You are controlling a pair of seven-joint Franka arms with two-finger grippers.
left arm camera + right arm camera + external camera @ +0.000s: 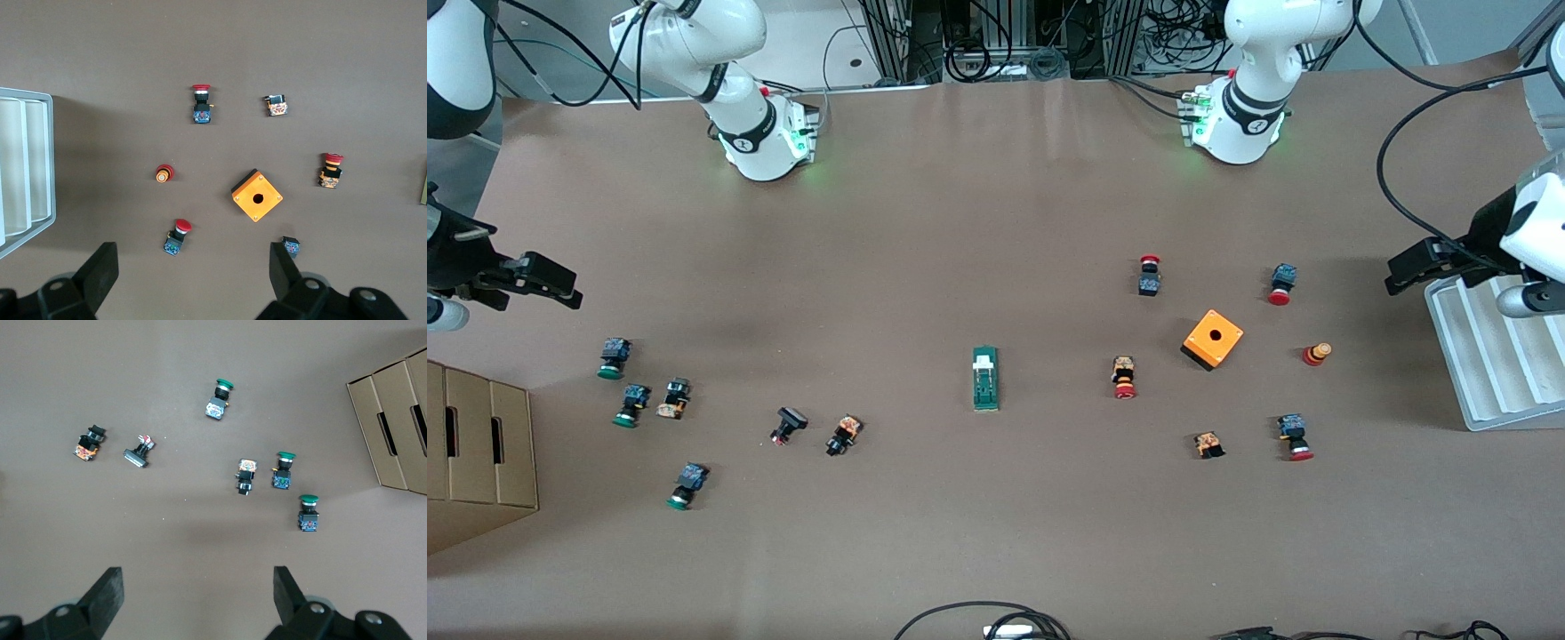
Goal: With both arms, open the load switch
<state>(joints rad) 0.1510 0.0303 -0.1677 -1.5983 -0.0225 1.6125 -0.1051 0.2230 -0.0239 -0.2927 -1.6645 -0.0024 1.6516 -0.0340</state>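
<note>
Both grippers hang released, well apart from the load switch (985,379). We note it mid-table, long axis running toward the front camera, roughly midway between left gripper (1427,265) and right gripper (538,280); neither arm looks clearly nearer.

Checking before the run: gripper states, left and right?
Left gripper: open, empty, over the table by the white tray.
Right gripper: open, empty, up near the cardboard box.

Load switch (985,379) flat mid-table, both tools apart.
</note>
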